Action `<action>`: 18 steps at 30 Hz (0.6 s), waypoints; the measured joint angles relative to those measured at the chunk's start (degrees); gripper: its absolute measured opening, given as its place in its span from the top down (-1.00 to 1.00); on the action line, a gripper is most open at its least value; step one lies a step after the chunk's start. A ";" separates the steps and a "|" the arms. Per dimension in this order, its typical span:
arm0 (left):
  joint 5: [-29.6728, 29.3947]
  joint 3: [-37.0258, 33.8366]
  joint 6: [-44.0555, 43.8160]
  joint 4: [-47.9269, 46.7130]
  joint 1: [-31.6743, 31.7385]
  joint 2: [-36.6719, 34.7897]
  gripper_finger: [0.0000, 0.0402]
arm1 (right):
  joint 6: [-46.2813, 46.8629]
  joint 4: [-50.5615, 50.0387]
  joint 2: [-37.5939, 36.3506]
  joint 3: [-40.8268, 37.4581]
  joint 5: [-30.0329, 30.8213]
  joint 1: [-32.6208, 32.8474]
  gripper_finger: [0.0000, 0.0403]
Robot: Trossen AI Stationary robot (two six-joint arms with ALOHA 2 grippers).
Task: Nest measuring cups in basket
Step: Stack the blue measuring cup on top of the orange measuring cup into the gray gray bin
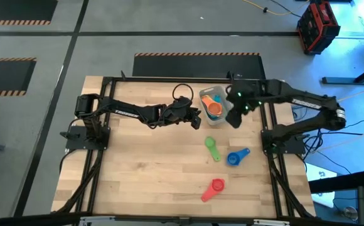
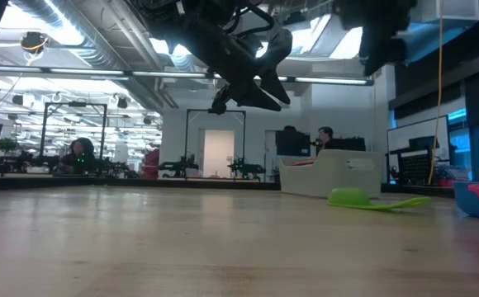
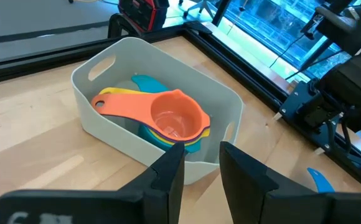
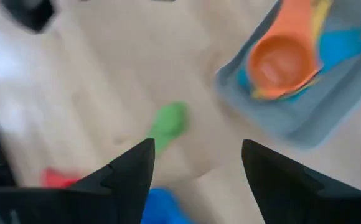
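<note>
Wooden tabletop [image 1: 157, 176], grey floor [image 1: 44, 56] with striped hazard tape [image 1: 6, 22]

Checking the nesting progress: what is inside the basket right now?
The basket holds an orange measuring cup on top, nested over a yellow one and a light blue one. Anything beneath them is covered.

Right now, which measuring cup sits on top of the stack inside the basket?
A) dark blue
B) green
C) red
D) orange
D: the orange cup lies uppermost in the basket, over yellow and light blue ones, while the green cup, dark blue cup and red cup lie out on the table.
</note>
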 joint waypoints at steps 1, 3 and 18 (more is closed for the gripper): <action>0.01 0.00 0.00 0.00 0.00 0.00 0.53 | 3.56 0.22 -0.77 -0.79 -0.21 1.90 -0.21; 0.01 0.00 0.00 0.00 0.00 0.00 0.53 | 10.60 0.37 -2.11 -2.73 -0.80 6.16 -0.21; 0.23 0.00 -0.02 -0.41 0.00 0.00 0.53 | 33.68 19.92 -3.12 -18.40 -10.08 25.34 -0.18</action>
